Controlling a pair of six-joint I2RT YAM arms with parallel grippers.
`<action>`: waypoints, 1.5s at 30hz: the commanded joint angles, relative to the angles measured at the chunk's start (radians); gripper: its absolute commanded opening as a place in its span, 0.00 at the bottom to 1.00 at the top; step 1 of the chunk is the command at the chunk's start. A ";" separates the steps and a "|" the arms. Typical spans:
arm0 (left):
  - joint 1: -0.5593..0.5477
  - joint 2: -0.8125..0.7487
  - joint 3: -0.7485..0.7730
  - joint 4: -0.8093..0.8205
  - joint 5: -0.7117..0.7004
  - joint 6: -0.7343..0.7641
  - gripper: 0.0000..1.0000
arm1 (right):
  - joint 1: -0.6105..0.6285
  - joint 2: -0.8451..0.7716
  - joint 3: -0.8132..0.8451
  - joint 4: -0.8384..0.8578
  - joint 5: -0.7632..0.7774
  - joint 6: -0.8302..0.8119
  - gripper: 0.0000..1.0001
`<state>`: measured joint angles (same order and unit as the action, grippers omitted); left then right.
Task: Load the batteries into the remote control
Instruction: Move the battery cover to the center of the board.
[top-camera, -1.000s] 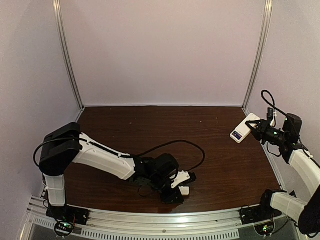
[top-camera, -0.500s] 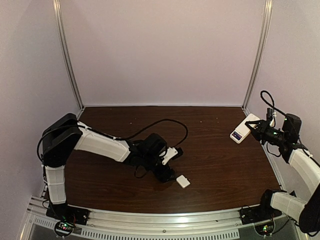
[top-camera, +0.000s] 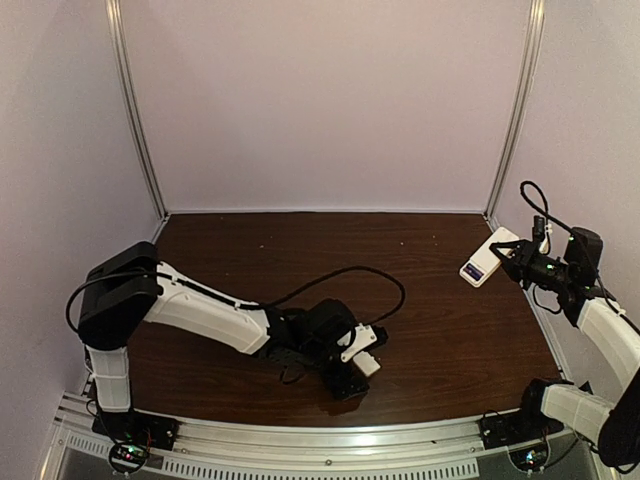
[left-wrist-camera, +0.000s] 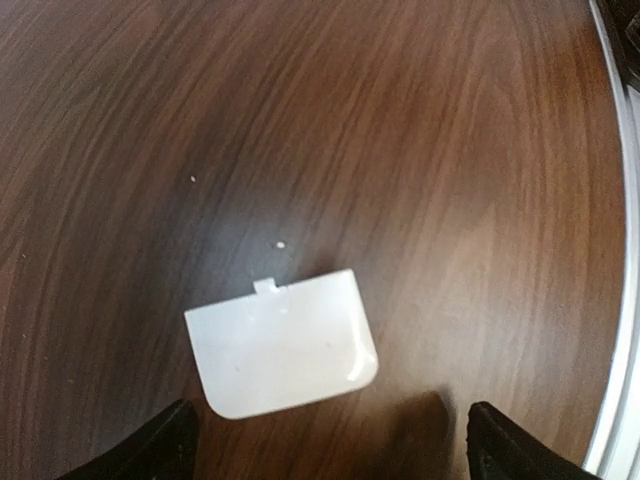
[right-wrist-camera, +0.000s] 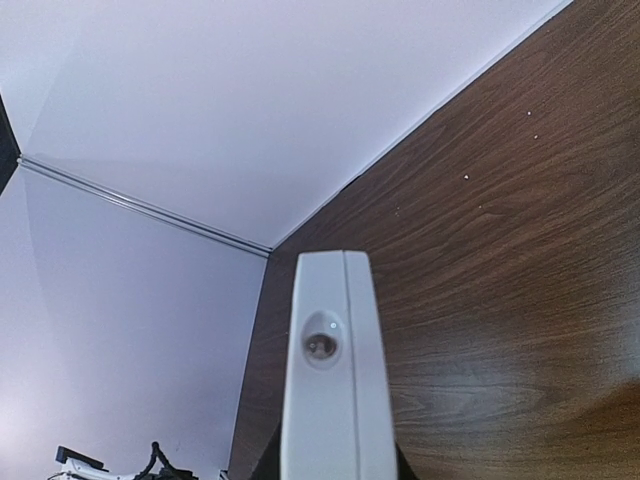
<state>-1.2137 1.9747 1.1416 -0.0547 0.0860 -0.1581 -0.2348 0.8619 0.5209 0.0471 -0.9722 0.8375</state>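
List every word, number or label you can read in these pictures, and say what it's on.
No text can be read.
On the remote control, any print on the batteries in the open compartment is too small to read from above, and the end seen from the right wrist bears no text.
The white cover piece is blank.

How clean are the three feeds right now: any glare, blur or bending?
Top view: evenly lit and fairly sharp, with a bright glare strip on the front rail. Left wrist: the white cover is crisp, with a small sheen at one corner; the table edge bows from lens distortion. Right wrist: the remote looms close to the lens, slightly soft.
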 joint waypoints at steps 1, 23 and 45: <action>-0.010 0.068 0.071 0.003 -0.126 -0.056 0.94 | 0.008 -0.017 0.001 0.001 -0.004 -0.014 0.00; -0.025 0.092 0.079 -0.085 -0.235 -0.100 0.49 | 0.095 -0.042 -0.076 0.074 0.056 0.045 0.00; 0.098 -0.169 -0.146 -0.159 -0.035 0.184 0.88 | 0.410 0.032 -0.099 0.234 0.227 0.121 0.00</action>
<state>-1.1206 1.8622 1.0218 -0.1722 0.0673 -0.0067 0.1390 0.8875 0.4366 0.1944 -0.8059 0.9268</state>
